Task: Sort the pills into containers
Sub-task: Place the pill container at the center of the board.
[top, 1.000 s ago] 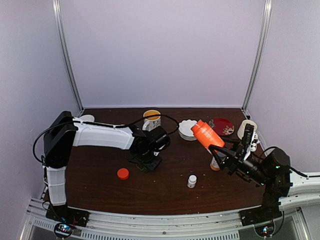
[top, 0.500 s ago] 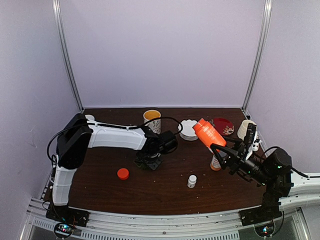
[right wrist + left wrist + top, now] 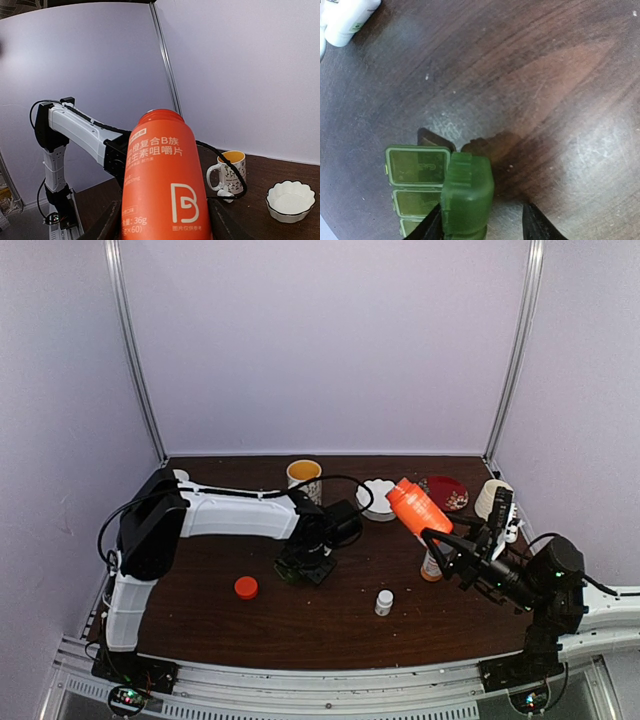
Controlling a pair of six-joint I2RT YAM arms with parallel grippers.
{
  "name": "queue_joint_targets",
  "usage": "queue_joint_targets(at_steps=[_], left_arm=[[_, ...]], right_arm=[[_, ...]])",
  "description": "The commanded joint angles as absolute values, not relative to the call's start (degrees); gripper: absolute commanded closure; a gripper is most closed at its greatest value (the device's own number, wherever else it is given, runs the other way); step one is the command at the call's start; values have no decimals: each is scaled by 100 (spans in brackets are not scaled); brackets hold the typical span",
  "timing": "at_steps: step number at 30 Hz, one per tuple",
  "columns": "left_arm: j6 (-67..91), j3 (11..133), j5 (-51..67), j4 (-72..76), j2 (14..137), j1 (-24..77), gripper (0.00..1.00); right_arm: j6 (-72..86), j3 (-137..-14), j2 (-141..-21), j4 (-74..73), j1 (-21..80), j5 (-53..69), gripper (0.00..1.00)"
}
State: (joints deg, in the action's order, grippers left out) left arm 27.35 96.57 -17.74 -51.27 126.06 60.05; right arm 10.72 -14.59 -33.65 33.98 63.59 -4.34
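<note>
Top external: one pill box, one orange bottle, one mug.

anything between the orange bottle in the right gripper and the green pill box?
Yes. The left gripper sits right over the dark green rectangular plastic pill box, one lid raised between its fingers. Otherwise only dark wooden table separates it from the orange plastic bottle in the right gripper.

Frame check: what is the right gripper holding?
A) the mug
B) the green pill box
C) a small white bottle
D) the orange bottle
D: the right gripper is shut around the orange bottle, holding it tilted above the table.
</note>
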Motion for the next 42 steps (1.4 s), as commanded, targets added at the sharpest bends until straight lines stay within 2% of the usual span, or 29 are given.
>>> queue_joint_targets(at_steps=[1, 10, 14, 27, 38, 42], left_arm=[[2722, 9887, -1591, -5265, 12452, 6052, 47], [2810, 9813, -1391, -5265, 12217, 6054, 53], [2821, 9791, -1314, -5265, 12052, 6051, 49], [2892, 9651, -934, -5110, 12043, 5997, 46], [2793, 9641, -1412, -5289, 11754, 5947, 43], [2795, 9540, -1402, -5266, 11762, 5850, 49]], right_arm=[[1055, -1460, -3247, 3455, 6335, -459, 100], [1063, -1428, -3195, 3436, 6337, -479, 100], [1072, -1407, -3163, 3419, 6331, -488, 100], [1088, -1397, -3044, 3340, 6336, -496, 100], [1079, -1424, -3062, 3320, 6334, -501, 100], [1081, -1432, -3095, 3333, 6330, -459, 100]])
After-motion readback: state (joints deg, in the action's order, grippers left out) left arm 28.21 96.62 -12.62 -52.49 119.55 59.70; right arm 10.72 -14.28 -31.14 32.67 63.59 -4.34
